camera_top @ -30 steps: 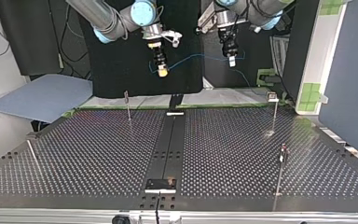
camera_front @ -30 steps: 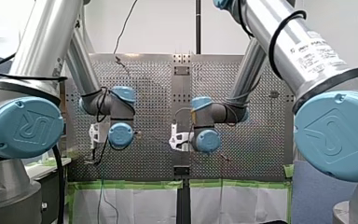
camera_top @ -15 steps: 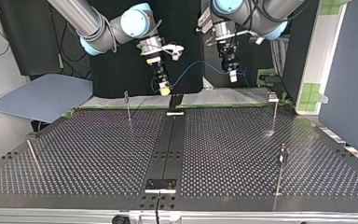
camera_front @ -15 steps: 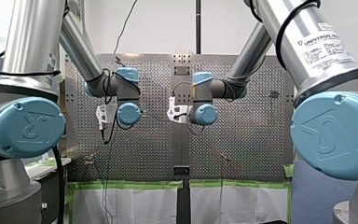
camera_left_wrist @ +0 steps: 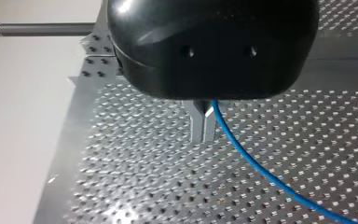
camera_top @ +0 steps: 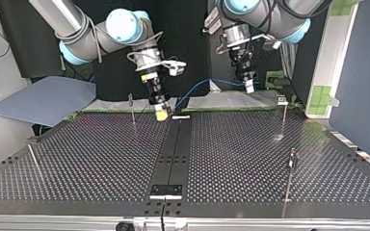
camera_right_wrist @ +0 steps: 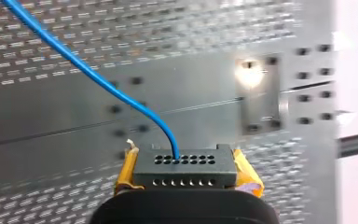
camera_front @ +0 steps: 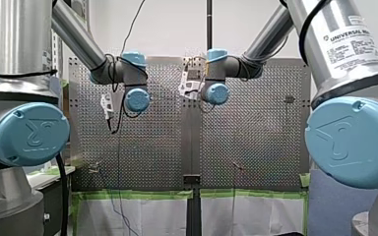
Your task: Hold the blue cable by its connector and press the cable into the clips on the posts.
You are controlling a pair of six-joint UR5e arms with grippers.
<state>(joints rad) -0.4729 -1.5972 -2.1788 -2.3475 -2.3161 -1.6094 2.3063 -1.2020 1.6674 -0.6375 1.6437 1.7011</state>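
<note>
In the right wrist view my right gripper [camera_right_wrist: 186, 173] is shut on the dark grey connector [camera_right_wrist: 185, 165], yellow pads on both sides. The blue cable [camera_right_wrist: 98, 79] leaves the connector's top. In the top view my right gripper [camera_top: 161, 113] hangs well above the table's far edge, beside the centre strip. My left gripper [camera_top: 249, 86] is higher, to its right, with the blue cable [camera_top: 197, 89] sagging between the two. In the left wrist view the metal fingers [camera_left_wrist: 198, 125] are shut on the blue cable [camera_left_wrist: 261, 170]. Thin posts with clips stand at the far left [camera_top: 132, 108], far right [camera_top: 283, 115] and near right [camera_top: 290, 178].
A leaning rod [camera_top: 33, 161] stands at the top view's near left. A dark centre strip [camera_top: 173, 149] runs down the perforated table, with a small plate [camera_top: 166, 191] at its near end. A blue-grey sheet [camera_top: 43, 98] lies beyond the table's far-left corner.
Both arms have come up and toward the table in the top view. My right gripper rose toward the table's far edge; the cable came along with both grippers.
</note>
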